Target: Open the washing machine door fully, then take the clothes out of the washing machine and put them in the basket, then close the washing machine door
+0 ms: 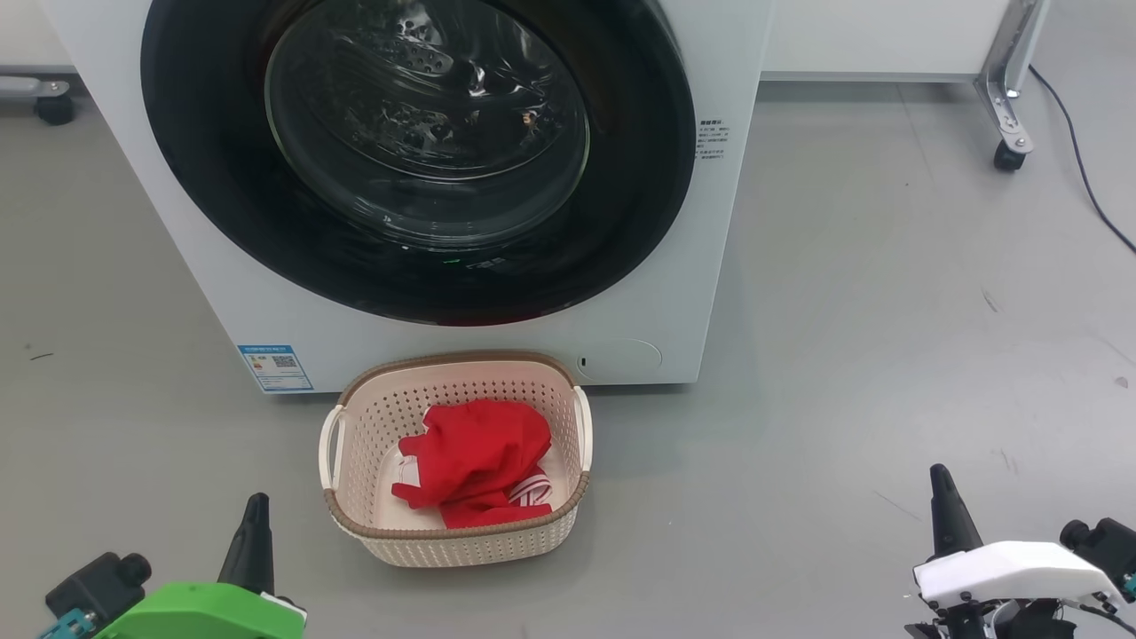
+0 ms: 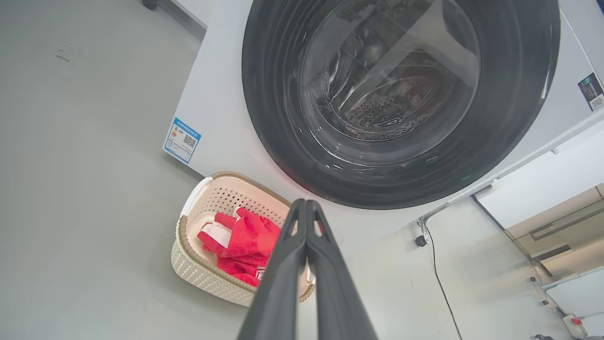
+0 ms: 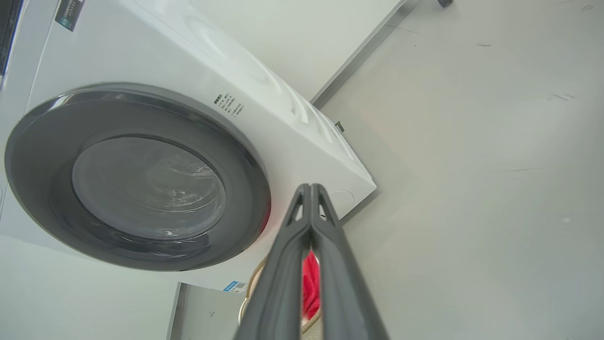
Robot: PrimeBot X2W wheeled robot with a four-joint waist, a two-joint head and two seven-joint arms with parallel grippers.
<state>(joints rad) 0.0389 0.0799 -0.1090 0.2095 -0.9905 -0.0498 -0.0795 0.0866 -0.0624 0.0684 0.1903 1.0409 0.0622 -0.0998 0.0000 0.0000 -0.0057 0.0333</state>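
The white washing machine (image 1: 692, 266) fills the top of the head view, and its glossy black round door (image 1: 222, 177) lies flush against the front, closed. On the floor before it stands the cream basket (image 1: 461, 546) with the red clothes (image 1: 479, 457) lying inside. Low at the left my left gripper (image 1: 256, 501) is shut and holds nothing; its fingertips (image 2: 306, 203) meet in the left wrist view, above the basket (image 2: 188, 264) and clothes (image 2: 245, 236). My right gripper (image 1: 941, 472) sits low at the right, shut and empty, its fingertips (image 3: 310, 187) pointing at the machine (image 3: 283, 118).
Grey floor (image 1: 887, 355) spreads to the right of the machine. A metal leg on a castor (image 1: 1007, 155) and a black cable (image 1: 1083, 177) lie at the far right. Another castor (image 1: 53, 106) sits at the far left. A blue sticker (image 1: 275, 366) marks the machine's lower left.
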